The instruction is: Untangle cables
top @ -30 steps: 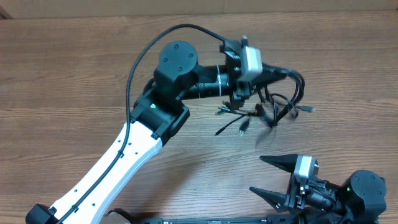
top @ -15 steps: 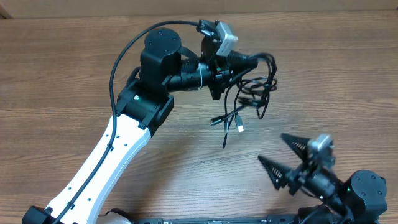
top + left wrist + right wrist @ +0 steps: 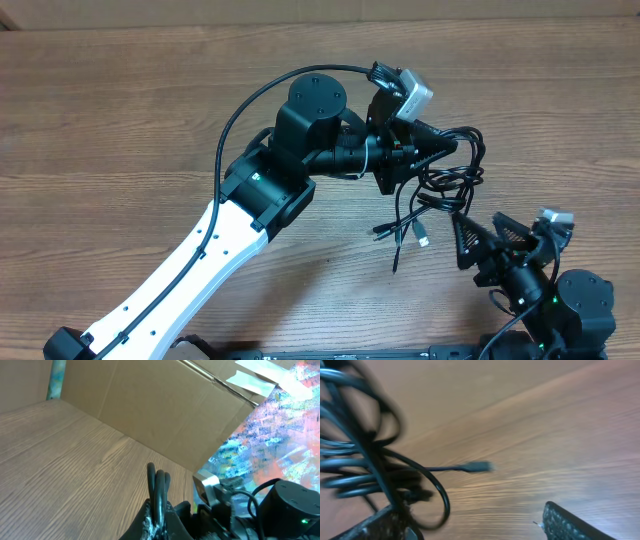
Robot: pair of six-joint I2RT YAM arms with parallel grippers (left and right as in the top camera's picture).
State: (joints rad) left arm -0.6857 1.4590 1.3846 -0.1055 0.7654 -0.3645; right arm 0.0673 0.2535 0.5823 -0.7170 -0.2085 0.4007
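The cables (image 3: 452, 178) are thin black cords in a knotted bundle, lifted off the table. My left gripper (image 3: 442, 150) is shut on the bundle's top, and in the left wrist view several strands (image 3: 158, 491) stick up from between the closed jaws. Loose plug ends (image 3: 421, 238) dangle below the bundle. My right gripper (image 3: 487, 238) stands open just below and to the right of the bundle, its left finger close against the hanging loops. In the right wrist view the cables (image 3: 367, 462) fill the left side by the left finger (image 3: 377, 525), and one plug (image 3: 477, 466) points right.
The wooden table (image 3: 120, 130) spreads all around. A cardboard wall (image 3: 150, 405) stands along the far edge. The left arm's white link (image 3: 190, 265) crosses the lower left, with its thick black wire (image 3: 250, 105) arching above it.
My left gripper has swung right with the bundle after drifting left earlier. The right gripper has turned and moved up to the hanging cables, jaws wider than a second ago.
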